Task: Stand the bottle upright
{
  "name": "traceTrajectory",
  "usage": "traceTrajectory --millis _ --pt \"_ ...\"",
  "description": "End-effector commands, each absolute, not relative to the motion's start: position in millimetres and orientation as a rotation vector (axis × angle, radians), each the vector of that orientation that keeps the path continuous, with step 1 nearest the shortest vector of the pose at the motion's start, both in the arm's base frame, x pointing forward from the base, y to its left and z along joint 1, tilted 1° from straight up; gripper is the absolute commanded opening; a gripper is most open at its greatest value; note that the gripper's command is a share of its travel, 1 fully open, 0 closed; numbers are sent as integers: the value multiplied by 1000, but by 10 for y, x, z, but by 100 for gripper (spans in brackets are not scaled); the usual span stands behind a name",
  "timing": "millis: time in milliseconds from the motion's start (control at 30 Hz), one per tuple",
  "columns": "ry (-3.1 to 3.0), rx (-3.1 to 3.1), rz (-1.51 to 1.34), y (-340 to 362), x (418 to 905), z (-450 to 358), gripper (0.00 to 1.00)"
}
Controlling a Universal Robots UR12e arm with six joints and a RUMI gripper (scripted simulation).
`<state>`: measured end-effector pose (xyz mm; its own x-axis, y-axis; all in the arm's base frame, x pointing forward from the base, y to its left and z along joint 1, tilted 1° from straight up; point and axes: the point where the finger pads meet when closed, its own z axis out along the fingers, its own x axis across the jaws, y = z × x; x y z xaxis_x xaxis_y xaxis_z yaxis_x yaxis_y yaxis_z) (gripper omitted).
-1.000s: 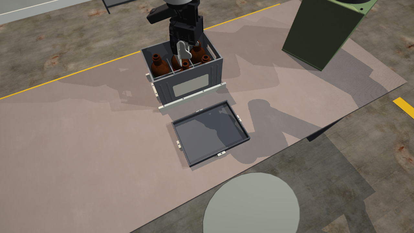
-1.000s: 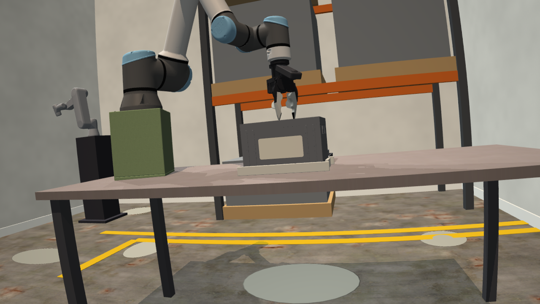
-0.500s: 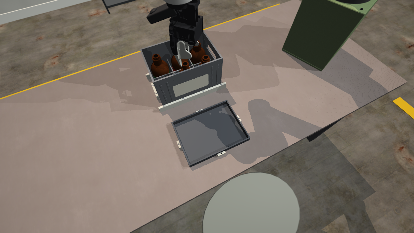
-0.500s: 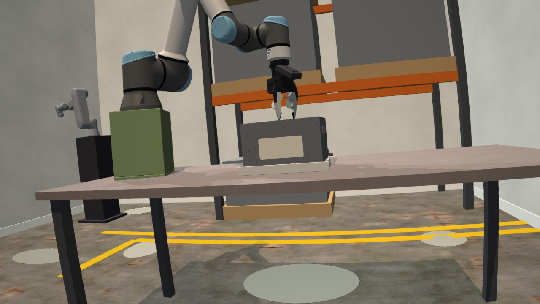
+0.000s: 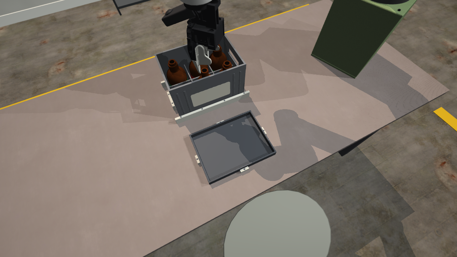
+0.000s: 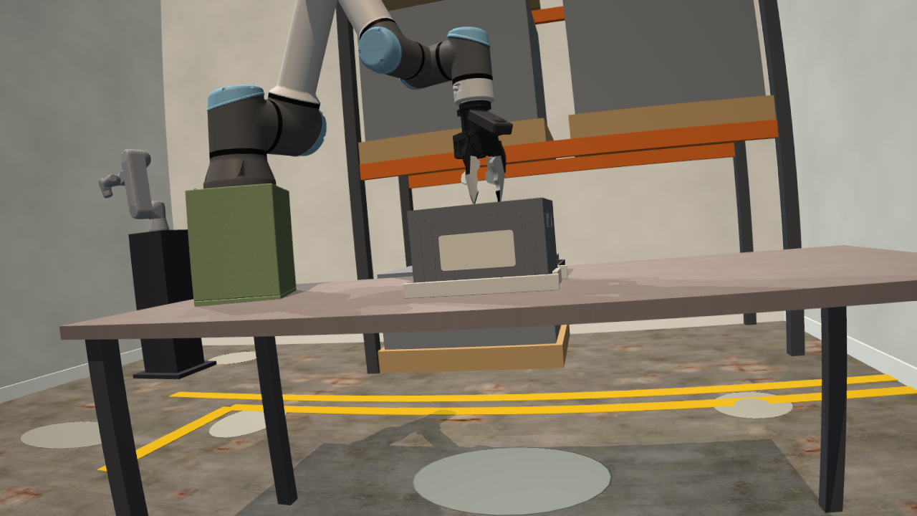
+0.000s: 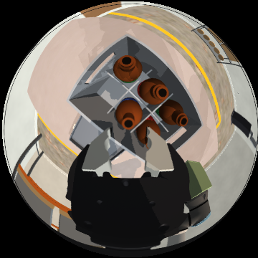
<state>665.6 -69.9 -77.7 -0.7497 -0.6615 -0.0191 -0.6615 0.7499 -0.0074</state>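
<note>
Top view: dark grey crate [image 5: 207, 95] sits upper centre of frame on the pinkish counter [image 5: 79, 153], w/ a pale label panel on its near wall and a cream strip [image 5: 212, 106] along its base; five brown bottles stand upright in its divided cells; one bottle [image 5: 176, 72] alone at the left end, the other four bunched toward the right, partly hidden by the arm; which bottle has the odd neck can't be told at this size; gripper [image 5: 201, 65] hangs straight down over the crate's middle, jaws roughly part-open w/ nothing between them; jaw tips look to be at about rim height, over a bottle top, not touching it as far as can be seen; grey tray [image 5: 204, 166] lies just below the crate in frame, near it but apart, turned at a slight angle, no bottle in it; green block [image 5: 354, 38] upper right of frame

Exterior view: gripper [image 6: 485, 190] points down, tips just above the crate [image 6: 423, 256] top edge; arm rises from the green block [image 6: 237, 244] at left of frame; orange-beamed shelf rack [image 6: 641, 137] behind the counter [image 6: 705, 282]

Wrist view: jaws frame the lower centre, gap between them bare; bottle [image 7: 129, 115] and its neighbours seen from above inside the crate [image 7: 91, 107]
</note>
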Motion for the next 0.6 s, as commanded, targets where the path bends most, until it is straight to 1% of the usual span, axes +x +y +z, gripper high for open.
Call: traceTrajectory --millis 0,567 --pt "2918 -1103 -4 -722 6687 -765 38" --pt "2918 -1102 -4 -739 6712 -765 38"
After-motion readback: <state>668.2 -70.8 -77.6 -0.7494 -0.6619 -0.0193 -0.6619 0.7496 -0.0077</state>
